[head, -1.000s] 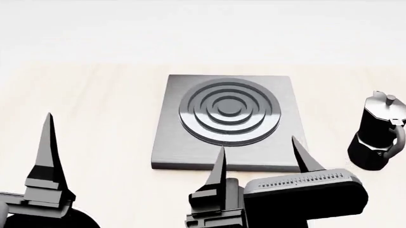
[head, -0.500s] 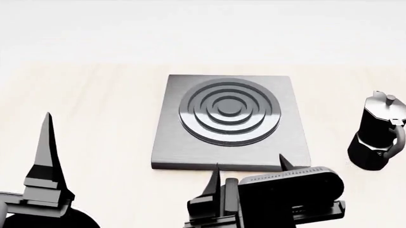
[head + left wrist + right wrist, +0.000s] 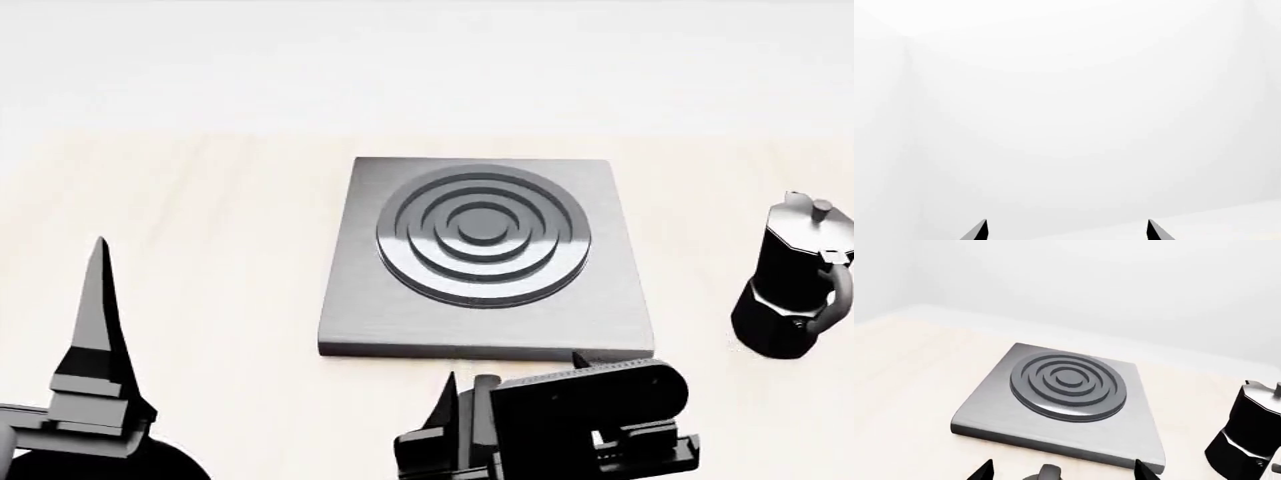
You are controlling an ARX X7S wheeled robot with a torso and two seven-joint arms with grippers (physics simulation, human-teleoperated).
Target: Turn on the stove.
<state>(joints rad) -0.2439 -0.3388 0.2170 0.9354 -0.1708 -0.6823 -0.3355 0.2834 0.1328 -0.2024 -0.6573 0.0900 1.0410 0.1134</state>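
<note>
The stove (image 3: 387, 310) is a square brushed-grey plate with a dark ringed burner (image 3: 483, 235), lying in the middle of the light wooden table. In the right wrist view the stove (image 3: 987, 412) lies ahead, and its small round knob (image 3: 1047, 473) shows just before the plate's near edge. My right gripper (image 3: 1062, 471) is open, with one fingertip on each side of the knob and not touching it. In the head view the right gripper (image 3: 514, 372) sits low at the stove's front edge and partly hides the knob. My left gripper (image 3: 96, 300) is open and empty at the lower left.
A black faceted moka pot (image 3: 797, 280) stands upright to the right of the stove, also seen in the right wrist view (image 3: 1247, 440). The left wrist view shows my left gripper (image 3: 1066, 231) against only a white wall. A white wall runs behind the table.
My right gripper has sunk lower and drawn back toward the stove's front edge, its fingertips dropping in the head view. The left arm, stove and moka pot have not moved.
</note>
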